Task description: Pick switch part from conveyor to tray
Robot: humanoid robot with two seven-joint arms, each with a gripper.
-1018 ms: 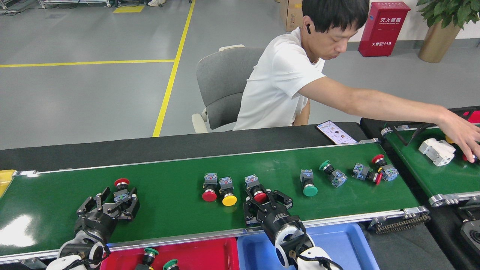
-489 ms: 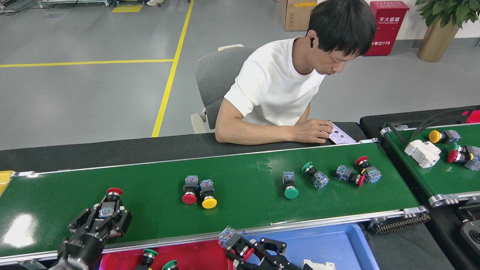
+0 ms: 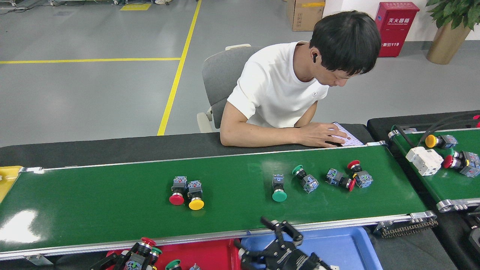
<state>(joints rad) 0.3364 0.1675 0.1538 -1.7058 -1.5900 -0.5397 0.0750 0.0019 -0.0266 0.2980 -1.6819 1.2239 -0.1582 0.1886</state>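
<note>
1. The fingers [image 3: 139, 252] of the left gripper [image 3: 129, 259] are seen at the bottom edge, closed around a red-capped switch part [image 3: 147, 242], which is held over the red tray [image 3: 210, 254].
2. The fingers [image 3: 279, 227] of the right gripper [image 3: 279, 243] are spread wide with nothing between them, above the blue tray [image 3: 337, 245].
3. A green-capped part [image 3: 172, 264] is seen in the red tray, just beside the left gripper.
4. Beyond the trays, the conveyor [image 3: 93, 210] is shown running across the view, with a silver rail along its near edge.
5. A red-capped switch [image 3: 177, 192] and a yellow-capped switch [image 3: 195, 195] are laid side by side, touching, near the middle of the belt.
6. Further right, a green-capped switch [image 3: 278, 188] is set apart from a second green-capped switch [image 3: 304, 178], and a pair of red-capped switches [image 3: 350, 177] is clustered beyond it.
7. A second green belt [image 3: 446, 187] is seen at the right edge, carrying a white block [image 3: 423, 160], a yellow-capped part [image 3: 440, 141] and a red-capped part [image 3: 459, 162].
8. Behind the conveyor, a person [image 3: 285, 90] in a white shirt is seated on a grey chair [image 3: 221, 78], with a forearm and hand [image 3: 320, 134] rested on the black bench [image 3: 112, 148] by a phone [image 3: 350, 138].
</note>
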